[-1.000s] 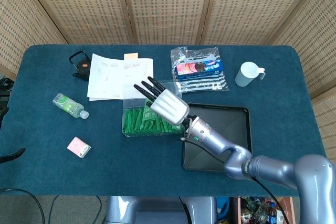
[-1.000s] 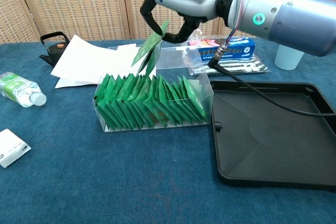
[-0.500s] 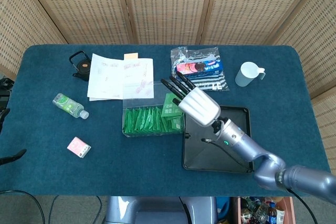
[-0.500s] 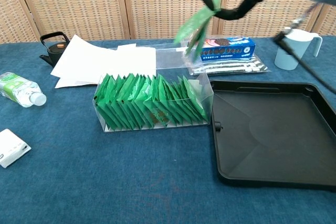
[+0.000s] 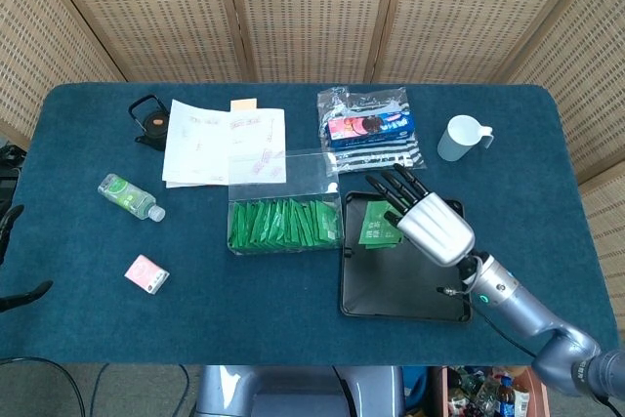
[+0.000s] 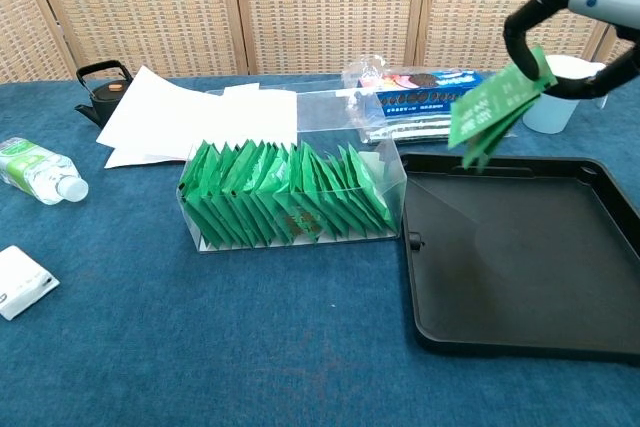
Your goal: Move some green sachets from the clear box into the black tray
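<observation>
My right hand (image 5: 425, 221) (image 6: 580, 2) hangs above the black tray (image 5: 444, 307) (image 6: 520, 307), pinching green sachets (image 5: 377, 229) (image 6: 492, 112) that dangle over the tray's far left part. The clear box (image 5: 283, 224) (image 6: 290, 197) stands left of the tray, packed with a row of several green sachets standing on edge. My left hand shows at the left edge of the head view.
White papers (image 5: 223, 144) (image 6: 190, 117) and a black kettle (image 5: 149, 118) (image 6: 100, 87) lie behind the box. A snack packet (image 5: 371, 131) (image 6: 430, 92) and a white cup (image 5: 462, 137) (image 6: 555, 97) are at the back right. A plastic bottle (image 5: 129, 195) (image 6: 35, 172) and a small pink packet (image 5: 146, 273) (image 6: 22, 282) lie left.
My right hand has carried the pinched sachets from above the clear box rightward to above the black tray. The box and its other sachets have stayed put.
</observation>
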Available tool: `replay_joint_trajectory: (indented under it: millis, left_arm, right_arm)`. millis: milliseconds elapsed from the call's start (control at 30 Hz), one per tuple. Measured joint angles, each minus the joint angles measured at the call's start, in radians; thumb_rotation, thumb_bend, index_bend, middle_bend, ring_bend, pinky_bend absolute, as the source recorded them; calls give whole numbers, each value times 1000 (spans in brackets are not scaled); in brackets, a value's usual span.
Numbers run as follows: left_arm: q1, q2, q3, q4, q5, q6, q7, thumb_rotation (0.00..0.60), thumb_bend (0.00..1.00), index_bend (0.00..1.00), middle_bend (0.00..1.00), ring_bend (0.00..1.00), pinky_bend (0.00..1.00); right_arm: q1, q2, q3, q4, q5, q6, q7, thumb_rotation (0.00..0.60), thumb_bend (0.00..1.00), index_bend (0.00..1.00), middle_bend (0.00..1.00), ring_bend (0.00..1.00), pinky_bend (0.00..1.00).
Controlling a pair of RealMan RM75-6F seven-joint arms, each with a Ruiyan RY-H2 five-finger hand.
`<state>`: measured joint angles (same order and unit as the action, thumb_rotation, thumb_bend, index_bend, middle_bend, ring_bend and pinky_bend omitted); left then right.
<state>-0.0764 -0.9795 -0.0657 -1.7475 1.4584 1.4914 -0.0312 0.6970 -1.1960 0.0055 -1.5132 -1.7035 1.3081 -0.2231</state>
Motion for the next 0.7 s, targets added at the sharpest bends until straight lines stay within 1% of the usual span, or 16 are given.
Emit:
replay_joint_trajectory:
  millis: [33, 67, 100, 133, 167, 200, 267, 400, 467, 600, 700]
  left_arm:
    - [0, -1, 0, -1, 0, -1, 2, 600, 114, 0, 0, 0, 0]
    - [0, -1, 1, -2, 0, -1, 5, 600, 114, 0, 0, 0, 0]
    - [-1, -1, 2, -3, 0, -2, 9, 600, 115, 0, 0, 0, 0]
    - [-1, -2, 2, -4, 0, -3, 12, 600, 114, 0, 0, 0, 0]
    - [-1, -2, 2, -4, 0, -4, 13, 600, 115, 0, 0, 0, 0]
    - [-1, -2, 3, -5, 0, -4, 15, 600, 114, 0, 0, 0, 0]
    - [-2, -2, 2, -5, -2, -6, 16, 600, 114, 0, 0, 0, 0]
    - [-3, -2, 3, -5, -2, -8, 17, 600, 114, 0, 0, 0, 0]
    - [-2, -1, 3, -6, 0, -6, 16, 600, 115, 0, 0, 0, 0]
    - [-1, 0, 3, -6, 0, -3, 14, 600, 114, 0, 0, 0, 0]
    - [1, -1, 5, -6, 6, 1, 15, 600, 115, 0, 0, 0, 0]
  right_arm:
    - [-7, -4, -4, 11, -3, 5, 7, 600, 647, 667, 5, 0, 0]
    - [-14, -7, -7, 21, -5, 8, 16, 600, 599, 617, 2, 0, 0]
    - [-23, -8, -13, 30, -4, 6, 27, 600, 445, 501, 0, 0, 0]
    - [-28, -7, -17, 32, 1, 0, 32, 600, 316, 405, 0, 0, 0]
    - [-32, -3, -20, 31, 10, -10, 32, 600, 127, 266, 0, 0, 0]
    - [-39, 2, -23, 23, 28, -28, 24, 600, 22, 173, 0, 0, 0]
    - [-50, 11, -25, 4, 61, -51, 1, 600, 0, 110, 0, 0, 0]
    - [-80, 21, -22, -28, 113, -74, -64, 600, 0, 96, 0, 0, 0]
    - [-95, 24, -18, -33, 121, -73, -72, 600, 0, 96, 0, 0, 0]
    - [-112, 38, -9, -45, 119, -52, -63, 600, 0, 76, 0, 0, 0]
    - [-137, 58, -2, -71, 118, -8, -46, 600, 0, 41, 0, 0, 0]
